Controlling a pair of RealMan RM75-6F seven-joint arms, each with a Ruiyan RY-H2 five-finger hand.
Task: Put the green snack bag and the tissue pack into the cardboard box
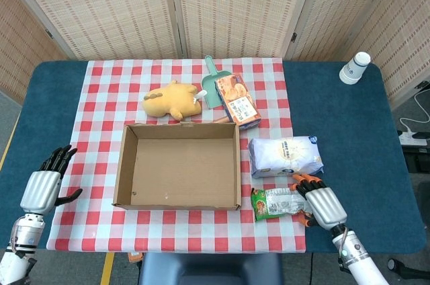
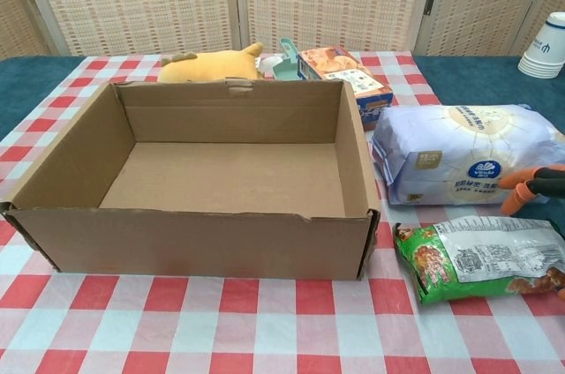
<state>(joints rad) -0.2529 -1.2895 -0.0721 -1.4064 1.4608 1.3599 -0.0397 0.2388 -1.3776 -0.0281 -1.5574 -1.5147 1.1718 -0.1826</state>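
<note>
Approach to the green snack bag is judged to be the step in hand. The right hand is seen at the bag's right end, nearest the robot, fingers apart with orange fingertips held just above the bag's far edge; nothing is gripped, and whether the bag is touched cannot be told. The left hand is held wide and idle beside the tablecloth, well apart from everything.

The bag lies flat on the checked cloth, just right of the near right corner of the cardboard box, which is open and holds nothing. A good grasp is judged to need the fingers brought down across the bag's width, thumb under the near edge, since the crinkled film is likely to slip or buckle if only pinched at the end.

Just beyond the bag, the tissue pack lies beside the box's right wall; it should not be nudged during the lift. Farther off, a plush toy, a snack carton and a green scoop are left behind the box.
</note>
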